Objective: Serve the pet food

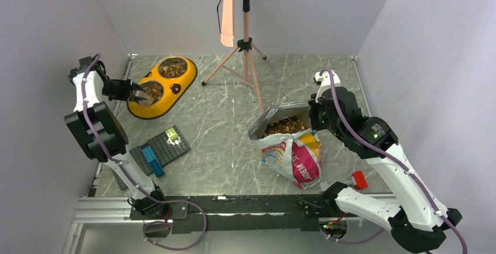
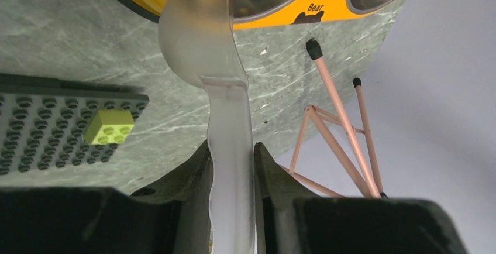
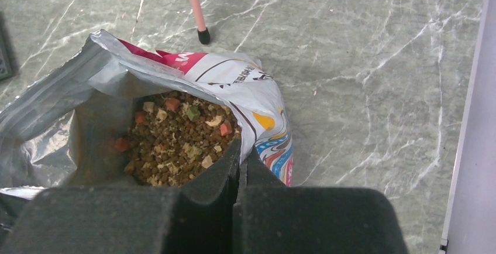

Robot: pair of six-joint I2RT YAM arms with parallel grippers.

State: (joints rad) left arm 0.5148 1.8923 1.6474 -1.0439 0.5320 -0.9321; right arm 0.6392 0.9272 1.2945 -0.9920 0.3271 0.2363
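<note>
**Serving pet food, scoop at the dish.** The grey-green marbled worktop [image 1: 234, 143] carries every item.

- **Tripod:** A pink metal tripod [image 1: 245, 61] stands at the middle of the far edge and seems to play no part in serving.
- **Bag:** The white, yellow and pink printed foil bag [image 1: 295, 157] lies toward the near right. Its mouth is raised and faces the far edge, so the contents stay in but can be reached.
- **Dish:** The yellow oval double dish [image 1: 188, 74] with two steel bowls sits in the far left corner, within the left arm's reach.
- **Baseplate:** A dark grey studded baseplate [image 1: 166, 151] lies by the left edge. It bears a blue brick [image 1: 153, 160] and a lime-green brick [image 2: 109, 126], both apparently unrelated to the task.
- **Right claw:** The right claw [image 3: 240, 157] is pressed together on the bag's rim, apparently to hold the mouth open.
- **Left claw:** The left claw [image 2: 231, 154] pinches the handle of a pale translucent scoop [image 2: 199, 43]. The scoop's head reaches over the nearer bowl, which suggests emptying is in hand.
- **Pet food:** The pet food [image 3: 175, 143], small brown and tan pellets with coloured bits, fills the bag's mouth and also lies in both bowls. Whether any is in the scoop cannot be told.
</note>
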